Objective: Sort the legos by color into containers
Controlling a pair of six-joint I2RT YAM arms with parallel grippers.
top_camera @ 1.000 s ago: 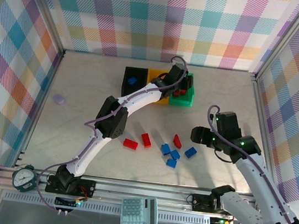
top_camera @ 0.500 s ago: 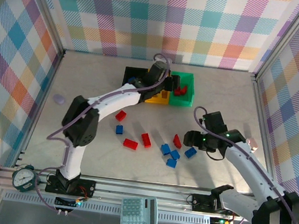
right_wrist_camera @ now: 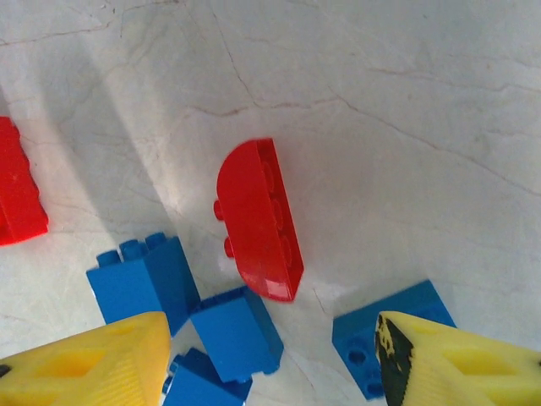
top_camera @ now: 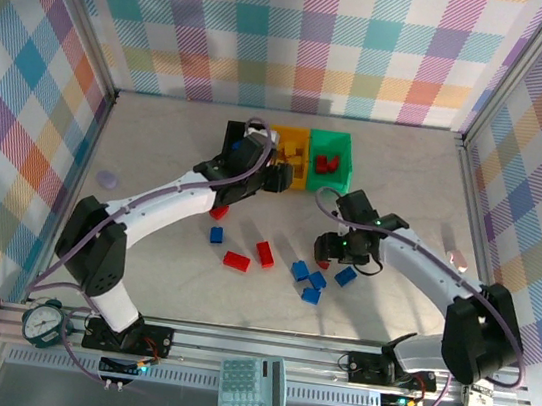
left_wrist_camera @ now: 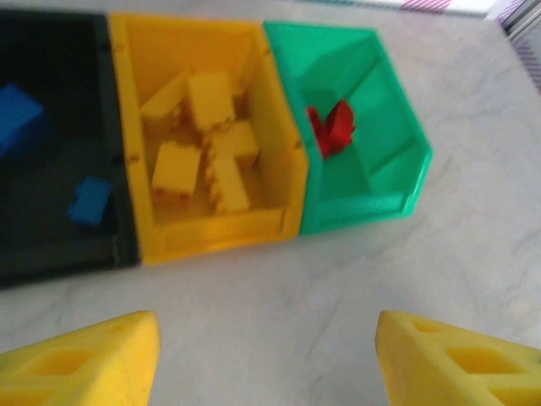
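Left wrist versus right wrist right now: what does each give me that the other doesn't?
Left wrist: the joined bins, with the black bin holding two blue bricks, the yellow bin holding yellow bricks and the green bin holding red bricks, all ahead of the open left hand.
Right wrist: loose pieces on the table, a red half-round brick, a blue brick cluster and a second red brick at the left edge, under the open right hand.
Shared: marbled tabletop, and yellow fingers spread with nothing between them.
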